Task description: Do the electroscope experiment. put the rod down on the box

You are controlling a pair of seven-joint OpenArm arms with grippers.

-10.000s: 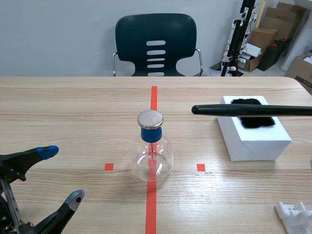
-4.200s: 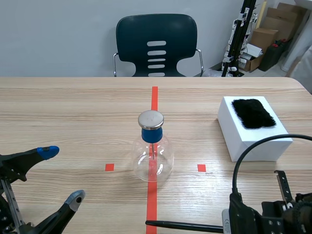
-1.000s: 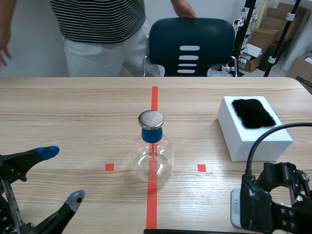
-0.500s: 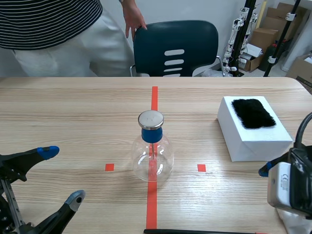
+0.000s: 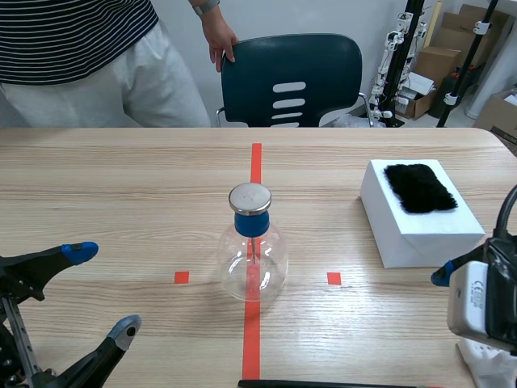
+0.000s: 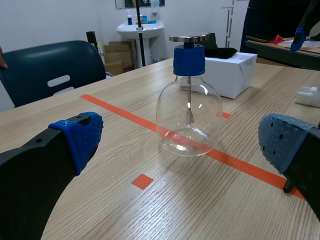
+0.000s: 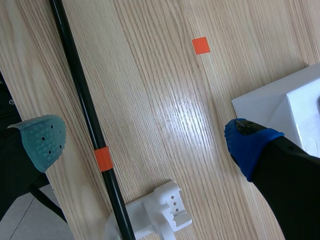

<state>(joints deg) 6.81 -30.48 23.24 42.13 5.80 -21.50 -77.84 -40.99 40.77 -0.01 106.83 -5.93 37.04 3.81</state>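
Lying flat on the table, the black rod (image 7: pixel 82 100) is on the robot's side of the flask (image 5: pixel 254 259), near the table's near edge and running crosswise from below the flask toward the right arm's side; it is not on the box. An orange band (image 7: pixel 102 159) rings the rod partway along. Just past the band the rod runs against a white plastic bracket (image 7: pixel 160 212) and seems to touch it. The right gripper (image 7: pixel 145 145) hangs above this stretch, fingers spread wide and holding nothing. The rod lies under it, closer to the grey-green pad (image 7: pixel 42 140) than to the blue one (image 7: pixel 250 147). The white box (image 5: pixel 428 246) stands well to the right of the flask and a little farther from the robot, with a black fur patch (image 5: pixel 418 187) on its top. The flask is clear glass, upright on the red centre line, with a blue stopper (image 5: pixel 250 222) and a flat metal disc (image 5: pixel 250 197) on top. A thin stem hangs inside it. The left gripper (image 5: pixel 102 289) sits to the left of the flask on the robot's side, well apart from it, fingers released and empty. Beyond the flask, past the far table edge, stands a dark chair (image 5: pixel 291 77). A person (image 5: pixel 81 56) in a striped top is beside it, one hand (image 5: pixel 218 40) on the chair back.
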